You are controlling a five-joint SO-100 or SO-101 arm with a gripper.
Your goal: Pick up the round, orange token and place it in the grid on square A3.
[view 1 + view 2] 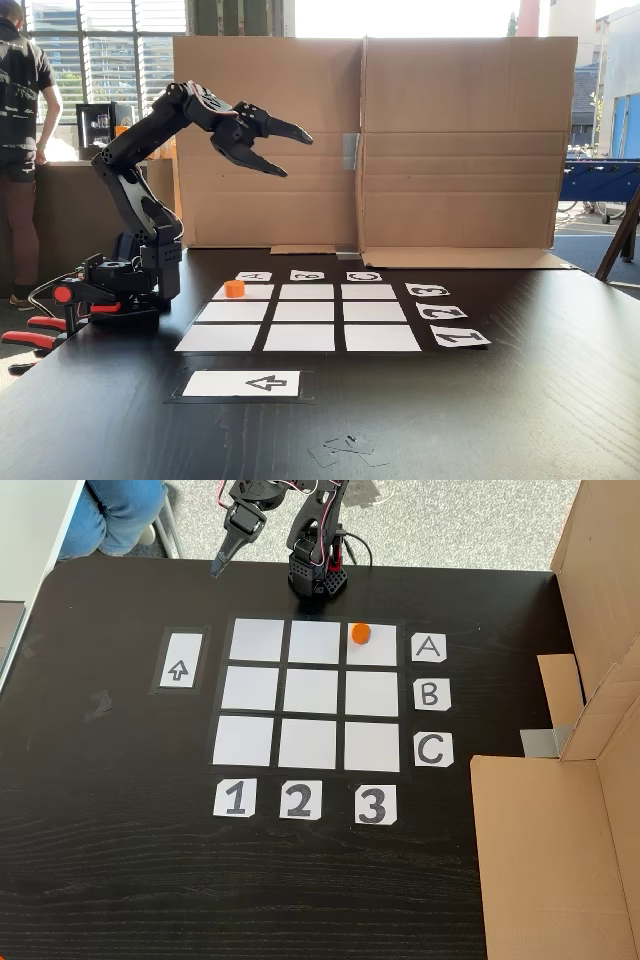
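Looks like a shared office or uni maker-space w/ a demo setup going. A dark wood-grain bench (560,400) is carrying a small black robot arm (150,180), clamped at the edge w/ red-handled clamps (30,335). Paper grid (310,695) and label cards are lying flat on it; big cardboard sheets (460,140) are standing behind as a backdrop. Daylight is coming thru tall windows w/ blinds (110,50), city buildings showing outside. A person (20,150) is standing at a counter by a coffee machine (103,125). A table-football table (600,180) is sitting off to the right.
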